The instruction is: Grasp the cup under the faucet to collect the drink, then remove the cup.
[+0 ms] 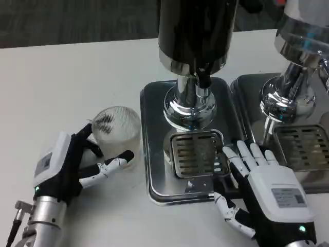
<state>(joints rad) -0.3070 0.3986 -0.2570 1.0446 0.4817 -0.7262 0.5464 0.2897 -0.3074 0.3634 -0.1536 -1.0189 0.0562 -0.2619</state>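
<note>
My left hand (69,167) wraps its fingers around the clear ribbed cup (117,128), which stands on the white table (67,87) just left of the drink dispenser's (195,36) steel drip tray (154,149). My right hand (259,188) rests flat, fingers spread, on that tray's right edge beside the grate (198,153).

Drinks-station mock-up, likely a lab; white table (77,67), chrome dispensers (193,56) on steel drip trays (154,154), dark carpet (67,20)
</note>
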